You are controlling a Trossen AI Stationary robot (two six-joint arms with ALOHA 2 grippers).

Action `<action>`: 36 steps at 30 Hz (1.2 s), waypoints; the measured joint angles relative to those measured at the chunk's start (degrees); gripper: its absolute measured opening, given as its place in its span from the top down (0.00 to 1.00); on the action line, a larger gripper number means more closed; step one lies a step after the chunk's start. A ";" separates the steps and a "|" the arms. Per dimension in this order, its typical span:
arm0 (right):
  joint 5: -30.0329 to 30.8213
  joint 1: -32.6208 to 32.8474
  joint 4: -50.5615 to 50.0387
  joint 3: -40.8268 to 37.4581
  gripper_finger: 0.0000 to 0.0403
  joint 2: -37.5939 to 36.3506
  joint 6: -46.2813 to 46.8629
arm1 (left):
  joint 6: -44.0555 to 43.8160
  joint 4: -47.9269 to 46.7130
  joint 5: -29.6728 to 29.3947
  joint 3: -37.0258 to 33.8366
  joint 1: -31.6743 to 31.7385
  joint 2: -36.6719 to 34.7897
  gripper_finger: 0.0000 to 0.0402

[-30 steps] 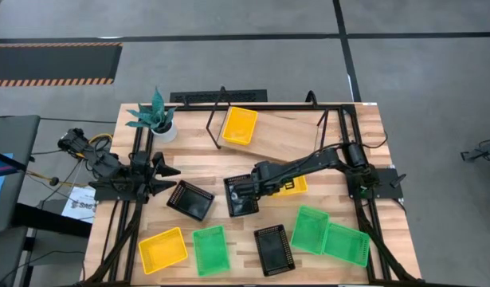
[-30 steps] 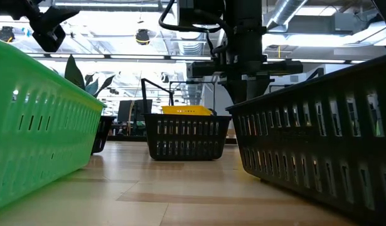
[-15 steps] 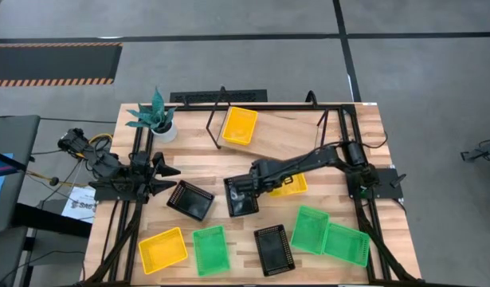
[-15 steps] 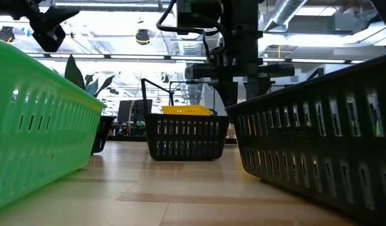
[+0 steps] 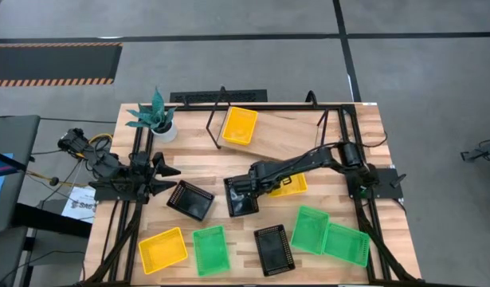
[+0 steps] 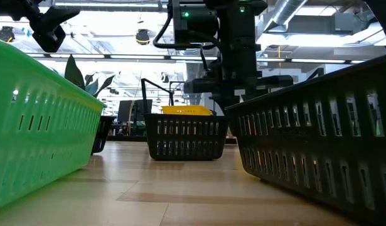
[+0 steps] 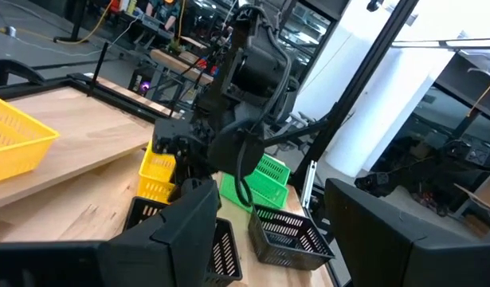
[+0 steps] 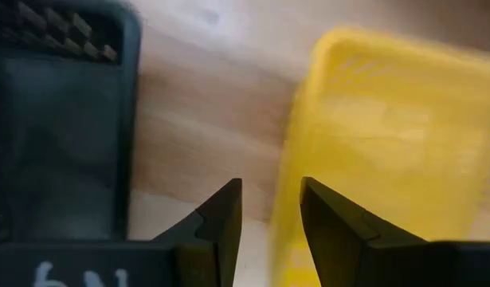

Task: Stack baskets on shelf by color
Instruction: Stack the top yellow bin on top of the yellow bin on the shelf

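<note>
I am hovering my right gripper, jaws parted and empty, over the yellow mesh plastic basket's near rim; straddling it squarely should grip best.

On the table, taking its middle as the clock's hub in the high view, the shelf stands at twelve, with one basket on its left end. A plant sits at ten. Two baskets lie near the hub, another just beside them toward three. Along the six o'clock edge lie five more.
</note>
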 joint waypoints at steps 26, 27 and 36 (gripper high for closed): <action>2.17 4.55 -16.37 22.26 0.99 0.26 -5.49 | -0.21 -1.68 -0.04 0.00 0.00 -0.07 0.45; 4.12 4.67 -17.92 24.85 0.99 0.26 -7.46 | -0.20 -1.68 -0.04 0.00 0.00 -0.07 0.45; 20.98 0.55 -18.00 37.55 0.99 0.18 -50.31 | -0.18 -1.66 -0.04 0.00 0.00 -0.07 0.45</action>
